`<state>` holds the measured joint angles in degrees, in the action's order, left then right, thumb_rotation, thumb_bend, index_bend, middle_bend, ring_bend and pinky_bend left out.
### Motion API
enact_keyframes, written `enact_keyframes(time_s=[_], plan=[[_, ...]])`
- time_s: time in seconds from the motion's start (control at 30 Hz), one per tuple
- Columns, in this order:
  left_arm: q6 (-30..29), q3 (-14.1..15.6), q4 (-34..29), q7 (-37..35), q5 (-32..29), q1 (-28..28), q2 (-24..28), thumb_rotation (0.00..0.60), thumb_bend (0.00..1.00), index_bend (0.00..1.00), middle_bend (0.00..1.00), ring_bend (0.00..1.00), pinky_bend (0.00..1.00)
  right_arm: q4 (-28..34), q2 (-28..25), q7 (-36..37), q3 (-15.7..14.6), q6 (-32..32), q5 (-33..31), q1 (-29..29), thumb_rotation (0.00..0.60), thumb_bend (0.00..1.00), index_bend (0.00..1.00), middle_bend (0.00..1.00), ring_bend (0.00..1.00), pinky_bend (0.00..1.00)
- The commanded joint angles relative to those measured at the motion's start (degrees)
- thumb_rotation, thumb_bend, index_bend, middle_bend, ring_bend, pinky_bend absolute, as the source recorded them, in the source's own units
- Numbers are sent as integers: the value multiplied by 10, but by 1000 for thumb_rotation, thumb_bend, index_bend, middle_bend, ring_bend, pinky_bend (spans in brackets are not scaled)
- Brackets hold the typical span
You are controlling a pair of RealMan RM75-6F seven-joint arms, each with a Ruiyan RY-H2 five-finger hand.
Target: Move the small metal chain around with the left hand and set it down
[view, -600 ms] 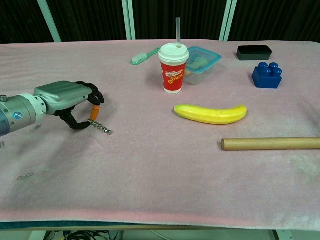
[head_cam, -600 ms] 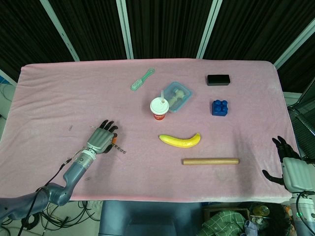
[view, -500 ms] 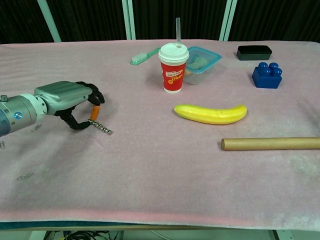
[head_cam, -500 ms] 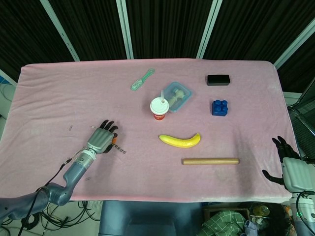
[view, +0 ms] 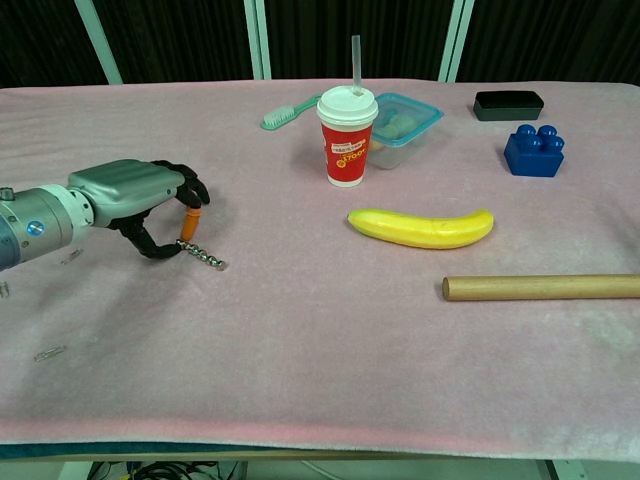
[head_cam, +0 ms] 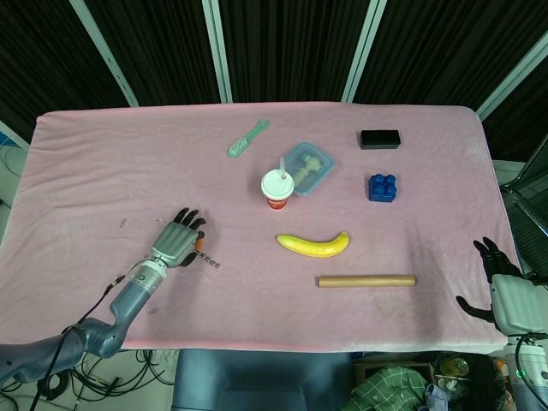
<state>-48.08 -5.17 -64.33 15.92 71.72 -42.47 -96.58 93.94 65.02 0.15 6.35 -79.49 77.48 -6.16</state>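
The small metal chain (view: 203, 256) has an orange end piece (view: 189, 226) and lies partly on the pink cloth at the left; its free end trails to the right (head_cam: 210, 260). My left hand (view: 140, 200) pinches the orange end between thumb and a finger, the chain hanging down from it to the cloth. In the head view the same left hand (head_cam: 178, 243) sits at the left front of the table. My right hand (head_cam: 501, 282) hangs off the table's right front corner, fingers spread, holding nothing.
A red paper cup with straw (view: 347, 135), a lidded plastic box (view: 405, 115), a green brush (view: 286, 113), a banana (view: 422, 227), a wooden dowel (view: 540, 287), a blue block (view: 533, 151) and a black box (view: 509, 104) lie to the right. Small clips (view: 48, 353) lie near the left edge.
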Motion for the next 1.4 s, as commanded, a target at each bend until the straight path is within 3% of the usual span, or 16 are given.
enact_keyframes(time_s=[0.03,0.93,1.4], plan=[[0,1,0,0,2,0,0,600,337,547,179,0,0,0,0,0,0,0,0,0,600,111,0,0,98,212],[-7,1,-6,3,4,1,0,600,397,577,186,0,0,6,0,4,0,3,-3,0,600,113,0,0,98,212],[-31,-7,-75,41,9,1,50,600,399,584,187,0,0,10,-1,4,0,5,-6,1,600,113,0,0,98,212]])
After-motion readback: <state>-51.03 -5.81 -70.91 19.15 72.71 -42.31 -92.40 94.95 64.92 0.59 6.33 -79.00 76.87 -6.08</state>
